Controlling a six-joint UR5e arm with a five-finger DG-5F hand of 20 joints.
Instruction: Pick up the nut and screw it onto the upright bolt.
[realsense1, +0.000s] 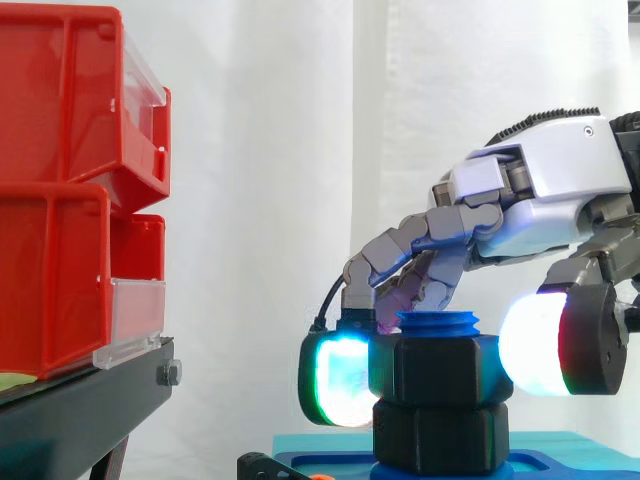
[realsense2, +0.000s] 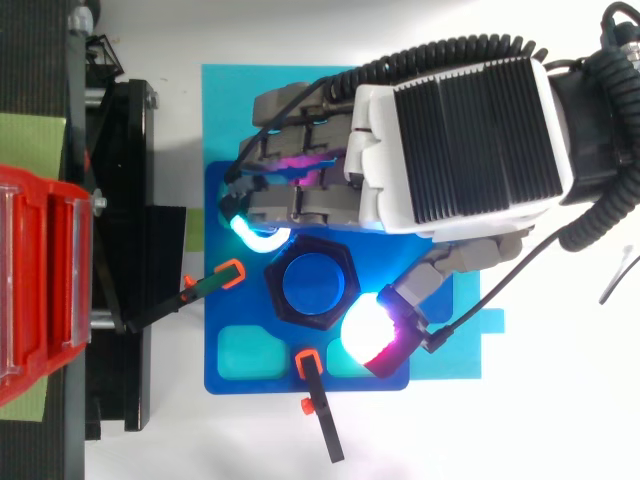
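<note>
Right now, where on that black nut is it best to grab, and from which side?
Pinch the upper black hex nut by two opposite flat sides, coming down from above. Its flat faces give pads purchase, and the blue bolt pokes up through its middle, so the top offers no grip. The hand has its pads placed about so.
</note>
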